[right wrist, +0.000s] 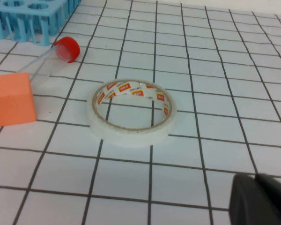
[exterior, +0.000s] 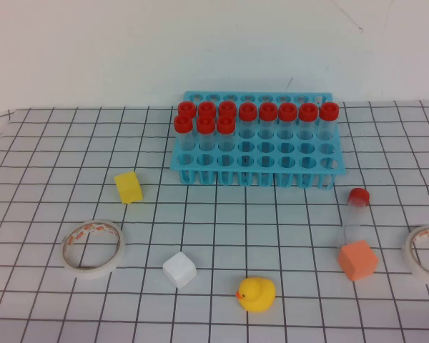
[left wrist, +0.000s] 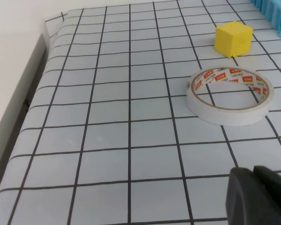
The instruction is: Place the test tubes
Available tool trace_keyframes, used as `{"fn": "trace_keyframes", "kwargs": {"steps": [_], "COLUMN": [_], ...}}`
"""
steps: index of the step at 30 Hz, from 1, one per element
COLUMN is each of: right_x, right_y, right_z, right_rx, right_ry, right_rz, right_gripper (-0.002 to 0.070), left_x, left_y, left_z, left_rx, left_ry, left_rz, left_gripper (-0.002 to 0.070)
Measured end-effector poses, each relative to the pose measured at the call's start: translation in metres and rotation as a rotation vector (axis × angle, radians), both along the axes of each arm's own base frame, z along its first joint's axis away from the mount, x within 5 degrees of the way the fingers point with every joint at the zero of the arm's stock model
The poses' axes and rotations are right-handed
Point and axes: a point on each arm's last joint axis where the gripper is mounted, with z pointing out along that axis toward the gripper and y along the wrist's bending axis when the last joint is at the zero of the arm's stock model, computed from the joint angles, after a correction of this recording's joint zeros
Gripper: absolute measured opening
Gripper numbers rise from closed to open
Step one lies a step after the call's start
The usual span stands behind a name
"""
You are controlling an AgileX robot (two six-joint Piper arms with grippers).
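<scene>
Left pincer [left wrist: 257,197] sat closed beside one tape roll [left wrist: 225,113], right pincer [right wrist: 260,199] closed beside the other roll [right wrist: 131,134]. I favoured the right: the loose test tube [exterior: 356,214] lay lower-right in the high view, against the orange cube [exterior: 357,260].

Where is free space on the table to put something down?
Free: the middle strip bordered by blue rack, yellow cube, white cube and loose test tube; also the far-left corner beside the rack. Crowded: front right, with tube, orange cube, right tape roll. Left gripper, shut, sits near-left; right gripper, shut, near-right.
</scene>
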Motion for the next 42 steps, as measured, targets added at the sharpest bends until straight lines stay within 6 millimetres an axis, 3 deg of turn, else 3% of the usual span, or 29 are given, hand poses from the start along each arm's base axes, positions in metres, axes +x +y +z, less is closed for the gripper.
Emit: {"fn": "trace_keyframes", "kwargs": {"steps": [42], "right_x": [0.0], "right_y": [-0.0004], "right_z": [0.0], "right_rx": [-0.01], "right_ry": [0.001], "right_rz": [-0.001], "right_gripper": [-0.0001], "left_x": [0.0], "left_y": [0.0009], "left_z": [-0.0001], "left_rx": [0.027], "left_ry": [-0.001], "left_rz": [0.003], "left_gripper": [-0.0001]}}
